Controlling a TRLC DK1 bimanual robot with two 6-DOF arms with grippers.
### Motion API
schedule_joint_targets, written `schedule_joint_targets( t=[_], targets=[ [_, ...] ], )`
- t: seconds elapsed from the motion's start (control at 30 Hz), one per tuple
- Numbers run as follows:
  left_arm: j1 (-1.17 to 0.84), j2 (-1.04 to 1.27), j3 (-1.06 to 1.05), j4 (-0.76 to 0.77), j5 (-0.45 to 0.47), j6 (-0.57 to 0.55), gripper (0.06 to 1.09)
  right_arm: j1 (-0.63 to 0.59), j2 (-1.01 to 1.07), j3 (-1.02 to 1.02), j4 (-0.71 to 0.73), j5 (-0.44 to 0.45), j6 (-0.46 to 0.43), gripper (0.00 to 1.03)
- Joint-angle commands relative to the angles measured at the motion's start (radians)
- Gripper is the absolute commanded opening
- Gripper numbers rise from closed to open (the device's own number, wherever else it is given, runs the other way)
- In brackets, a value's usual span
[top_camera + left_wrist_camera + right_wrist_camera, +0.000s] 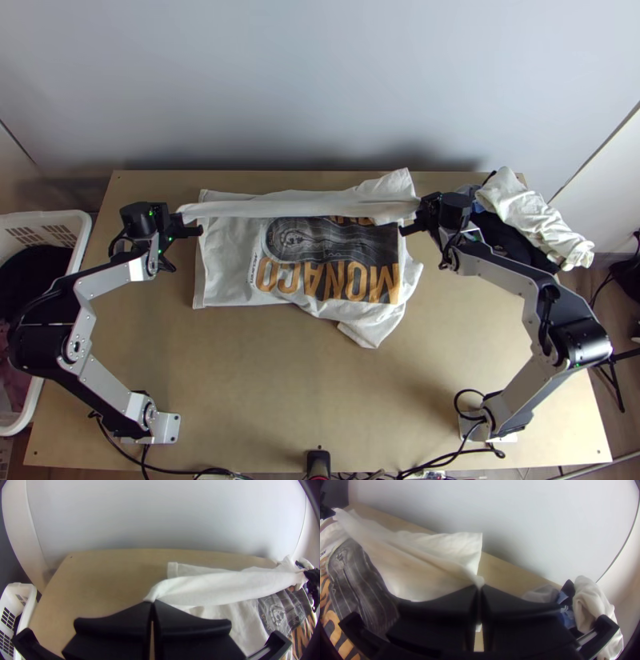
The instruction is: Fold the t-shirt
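- Two grippers hold one white t-shirt (228, 268) at the table's far half, a stretch of its cloth pulled out between them.
- The left gripper (181, 214) is closed, its two fingers pressed together on a gathered bit of the white cloth, at the left end of the stretch.
- The right gripper (419, 211) is closed as well, pinching the right end of the same stretch between its fingers.
- Between them the cloth runs left to right as a long, narrow band (296, 205), crossing over the far part of the dark print (328, 240).
- The rest of the shirt lies spread beneath and to the near side of the band, with orange lettering (326, 280) along the print's near part.
- A loose flap (394, 182) sticks out on the far side, near the right gripper; another part (374, 326) angles toward the near side at the shirt's right end.
- A heap of clothes sits at the table's far right corner: a cream garment (532, 218) on top, dark cloth (512, 238) under it.
- A white basket (80, 228) with dark clothing (36, 276) inside stands left of the table (296, 392).
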Motion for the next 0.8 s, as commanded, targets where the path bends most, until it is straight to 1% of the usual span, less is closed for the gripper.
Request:
schedule_joint_targets(
  t=[0.0, 0.13, 0.17, 0.2, 0.23, 0.27, 0.3, 0.33, 0.37, 0.4, 0.43, 0.47, 0.57, 0.77],
  targets=[
    [0.003, -0.056, -0.024, -0.083, 0.015, 0.009, 0.10, 0.003, -0.057, -0.028, -0.083, -0.035, -0.031, 0.03],
    [0.004, -0.097, -0.057, -0.107, 0.056, 0.009, 0.10, 0.003, -0.092, -0.065, -0.100, -0.042, -0.045, 0.04],
    [0.004, -0.114, -0.071, -0.109, 0.069, 0.009, 0.11, 0.003, -0.101, -0.075, -0.100, -0.042, -0.045, 0.12],
    [0.003, -0.135, -0.084, -0.120, 0.076, 0.014, 0.17, 0.003, -0.113, -0.089, -0.101, -0.042, -0.046, 0.29],
    [0.003, -0.158, -0.098, -0.129, 0.090, 0.023, 0.29, 0.003, -0.126, -0.102, -0.101, -0.045, -0.046, 0.51],
    [0.003, -0.185, -0.109, -0.144, 0.095, 0.024, 0.44, 0.003, -0.133, -0.106, -0.106, -0.045, -0.043, 0.70],
    [0.003, -0.206, -0.118, -0.157, 0.096, 0.026, 0.48, 0.003, -0.143, -0.109, -0.119, -0.047, -0.043, 0.79],
    [0.003, -0.223, -0.123, -0.169, 0.096, 0.028, 0.48, 0.003, -0.153, -0.111, -0.123, -0.047, -0.040, 0.84],
    [0.003, -0.241, -0.123, -0.207, 0.101, 0.037, 0.57, 0.003, -0.164, -0.109, -0.136, -0.047, -0.034, 0.92],
    [0.003, -0.260, -0.123, -0.233, 0.109, 0.046, 0.81, 0.003, -0.173, -0.105, -0.155, -0.050, -0.032, 1.00],
    [0.004, -0.278, -0.126, -0.250, 0.112, 0.046, 1.07, 0.003, -0.182, -0.100, -0.175, -0.050, -0.029, 0.99],
    [0.009, -0.296, -0.130, -0.259, 0.127, 0.046, 1.04, 0.002, -0.193, -0.097, -0.185, -0.050, -0.018, 0.99],
    [0.021, -0.347, -0.149, -0.265, 0.147, 0.040, 1.04, -0.006, -0.238, -0.100, -0.201, -0.055, -0.002, 0.99],
    [0.035, -0.494, -0.184, -0.374, 0.184, 0.023, 1.04, -0.024, -0.370, -0.106, -0.353, -0.110, 0.120, 0.99]
  ],
)
